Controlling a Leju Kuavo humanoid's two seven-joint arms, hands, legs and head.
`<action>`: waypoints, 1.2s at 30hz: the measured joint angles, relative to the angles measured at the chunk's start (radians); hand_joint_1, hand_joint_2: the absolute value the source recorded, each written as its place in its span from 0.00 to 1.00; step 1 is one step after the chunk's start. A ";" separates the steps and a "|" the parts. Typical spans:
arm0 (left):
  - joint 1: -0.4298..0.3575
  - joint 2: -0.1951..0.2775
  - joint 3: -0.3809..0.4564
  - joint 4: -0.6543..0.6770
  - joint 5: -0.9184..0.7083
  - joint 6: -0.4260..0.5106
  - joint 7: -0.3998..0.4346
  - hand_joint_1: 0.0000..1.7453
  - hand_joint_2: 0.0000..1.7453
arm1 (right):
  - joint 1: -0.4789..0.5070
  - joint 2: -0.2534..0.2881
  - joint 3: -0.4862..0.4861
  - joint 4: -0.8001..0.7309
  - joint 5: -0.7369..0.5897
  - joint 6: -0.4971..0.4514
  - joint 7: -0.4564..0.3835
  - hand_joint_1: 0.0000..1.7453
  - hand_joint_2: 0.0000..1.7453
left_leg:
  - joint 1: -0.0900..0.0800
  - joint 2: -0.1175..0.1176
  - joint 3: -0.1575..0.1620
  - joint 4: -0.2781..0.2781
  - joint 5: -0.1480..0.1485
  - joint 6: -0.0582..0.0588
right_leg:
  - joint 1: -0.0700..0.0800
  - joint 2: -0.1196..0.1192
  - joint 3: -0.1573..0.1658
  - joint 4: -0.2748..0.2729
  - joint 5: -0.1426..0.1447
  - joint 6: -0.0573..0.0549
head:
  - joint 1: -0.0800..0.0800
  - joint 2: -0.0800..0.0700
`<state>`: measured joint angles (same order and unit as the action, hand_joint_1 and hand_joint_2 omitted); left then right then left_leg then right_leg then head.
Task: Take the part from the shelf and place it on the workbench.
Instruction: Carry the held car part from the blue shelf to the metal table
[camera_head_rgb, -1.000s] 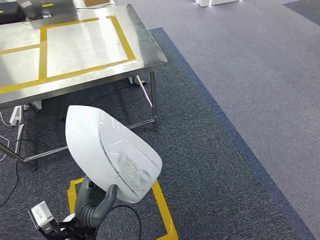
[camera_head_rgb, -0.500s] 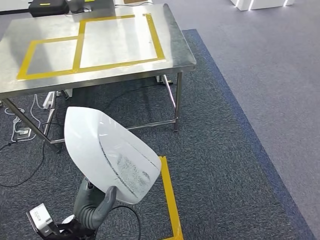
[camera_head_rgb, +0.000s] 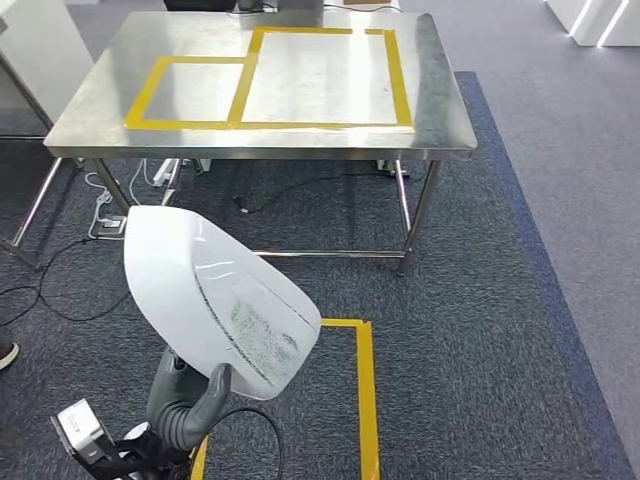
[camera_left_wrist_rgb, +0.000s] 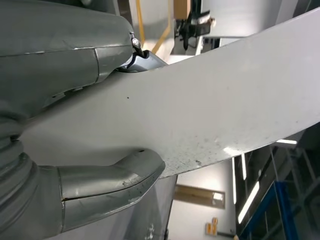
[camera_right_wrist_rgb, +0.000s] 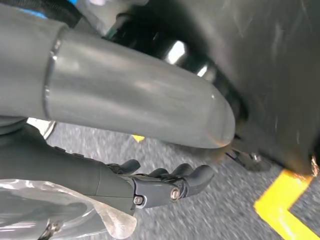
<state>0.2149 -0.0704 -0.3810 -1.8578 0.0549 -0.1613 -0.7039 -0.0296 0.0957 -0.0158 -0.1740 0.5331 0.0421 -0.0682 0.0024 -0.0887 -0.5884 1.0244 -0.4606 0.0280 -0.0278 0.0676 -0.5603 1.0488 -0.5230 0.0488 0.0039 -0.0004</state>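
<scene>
Gripping the lower edge of the white part (camera_head_rgb: 215, 305), the left robot hand (camera_head_rgb: 185, 405) clamps it between thumb and darker fingers (camera_left_wrist_rgb: 145, 60), carried above the floor, well short of the worktop (camera_head_rgb: 445, 120). The right robot hand (camera_right_wrist_rgb: 158, 187) hangs empty, fingers loosely apart. Judging by looks, the broad glossy shell is stiff, light and slippery; an edge pinch risks tilting.

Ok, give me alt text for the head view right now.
The left robot hand holds up a large white curved part above dark carpet. Ahead stands a steel workbench marked with yellow tape rectangles.
</scene>
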 joint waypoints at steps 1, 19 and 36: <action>-0.001 0.000 0.004 0.000 0.002 -0.002 0.000 1.00 1.00 | -0.002 0.000 0.000 0.000 0.000 0.000 0.002 0.00 0.00 | 0.001 -0.011 -0.004 0.002 0.002 -0.007 | -0.001 0.018 0.013 -0.026 0.004 -0.002 | 0.000 0.000; 0.002 -0.005 0.012 -0.012 -0.022 -0.007 0.000 1.00 1.00 | -0.007 0.003 -0.040 0.000 -0.066 -0.024 -0.009 0.00 0.00 | -0.009 0.106 0.009 -0.007 -0.004 -0.022 | 0.017 -0.144 0.038 -0.043 -0.019 -0.031 | -0.009 0.000; 0.013 -0.007 -0.005 -0.031 -0.011 0.008 0.000 1.00 1.00 | -0.001 0.005 -0.081 -0.001 -0.067 -0.039 -0.024 0.00 0.00 | -0.006 0.105 0.034 -0.050 0.007 0.020 | 0.012 -0.118 0.055 -0.058 -0.018 0.003 | -0.006 0.000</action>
<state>0.2275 -0.0777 -0.3861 -1.8892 0.0442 -0.1532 -0.7041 -0.0306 0.1012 -0.0972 -0.1747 0.4662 0.0027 -0.0918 -0.0038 0.0160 -0.5540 0.9742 -0.4533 0.0482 -0.0163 -0.0508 -0.5048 0.9905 -0.5406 0.0516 -0.0023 -0.0004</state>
